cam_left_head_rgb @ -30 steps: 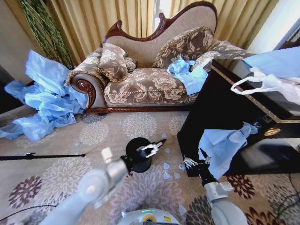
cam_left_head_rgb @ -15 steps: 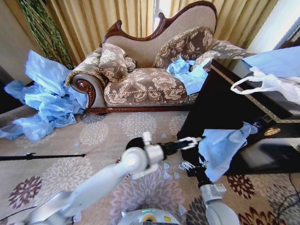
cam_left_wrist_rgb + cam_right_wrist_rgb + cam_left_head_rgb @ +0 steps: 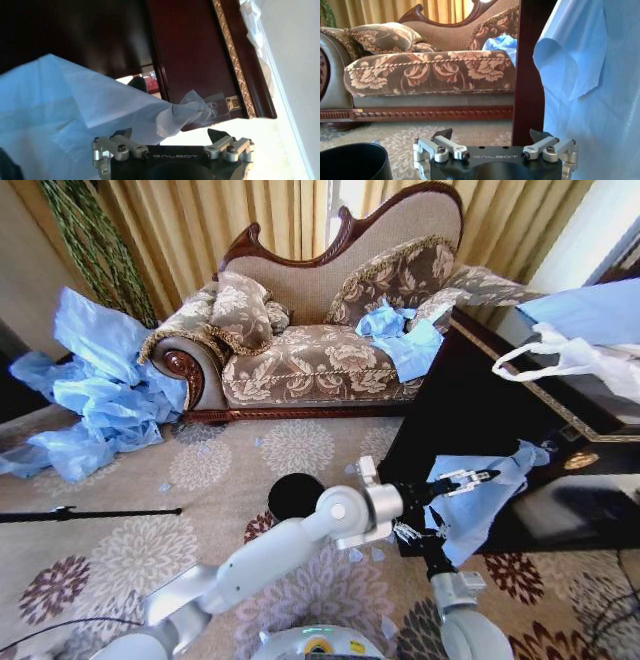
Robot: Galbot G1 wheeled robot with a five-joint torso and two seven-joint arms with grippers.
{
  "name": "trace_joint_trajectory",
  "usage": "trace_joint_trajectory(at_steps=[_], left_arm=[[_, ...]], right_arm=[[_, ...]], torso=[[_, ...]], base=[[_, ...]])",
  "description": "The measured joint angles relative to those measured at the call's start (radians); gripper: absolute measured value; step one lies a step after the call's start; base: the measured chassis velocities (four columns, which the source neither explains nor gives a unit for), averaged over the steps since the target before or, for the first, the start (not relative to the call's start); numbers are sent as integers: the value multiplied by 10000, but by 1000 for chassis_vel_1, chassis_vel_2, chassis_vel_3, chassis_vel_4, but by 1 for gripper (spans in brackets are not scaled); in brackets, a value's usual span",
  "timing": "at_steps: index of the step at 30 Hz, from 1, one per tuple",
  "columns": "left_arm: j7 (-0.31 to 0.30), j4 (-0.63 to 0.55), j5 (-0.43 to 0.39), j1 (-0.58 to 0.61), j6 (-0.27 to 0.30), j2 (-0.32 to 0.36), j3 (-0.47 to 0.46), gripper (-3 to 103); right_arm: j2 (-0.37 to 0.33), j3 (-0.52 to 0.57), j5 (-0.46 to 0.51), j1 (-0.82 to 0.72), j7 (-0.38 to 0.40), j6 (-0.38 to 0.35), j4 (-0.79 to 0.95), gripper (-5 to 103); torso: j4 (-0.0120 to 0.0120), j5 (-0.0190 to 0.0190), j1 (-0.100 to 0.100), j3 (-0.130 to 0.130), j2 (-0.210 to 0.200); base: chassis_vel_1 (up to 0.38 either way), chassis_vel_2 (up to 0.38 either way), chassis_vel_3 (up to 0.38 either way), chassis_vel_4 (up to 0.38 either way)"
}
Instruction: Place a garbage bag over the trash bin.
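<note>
Left gripper (image 3: 468,478) gapes at garbage bag (image 3: 470,495) beside dark cabinet (image 3: 470,420).

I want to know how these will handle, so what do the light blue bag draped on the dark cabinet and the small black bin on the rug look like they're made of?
The garbage bag looks like thin plastic film: semi-translucent, soft creases, limp folds where it hangs. The trash bin looks like rigid plastic or coated metal: plain smooth black sides with a dull sheen; which one is unclear.
</note>
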Motion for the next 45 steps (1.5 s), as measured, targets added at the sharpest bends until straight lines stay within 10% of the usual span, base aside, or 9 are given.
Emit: trace_joint_trajectory(at_steps=[11, 37, 45], left_arm=[[-39, 758, 267, -16, -12, -948, 98, 96], [221, 1274, 701, 196, -307, -1419, 128, 2], [-619, 1107, 752, 214, -320, -1393, 167, 0]], right_arm=[[-228, 197, 99, -144, 51, 8, 86, 100], [-215, 27, 110, -85, 131, -27, -69, 100], [-200, 34, 79, -112, 127, 2, -105, 100]], torso=[[-1, 0, 0, 0, 0], [-1, -2, 0, 0, 2], [-1, -2, 0, 0, 2]], base=[[0, 0, 0, 0], [0, 0, 0, 0], [0, 0, 0, 0]])
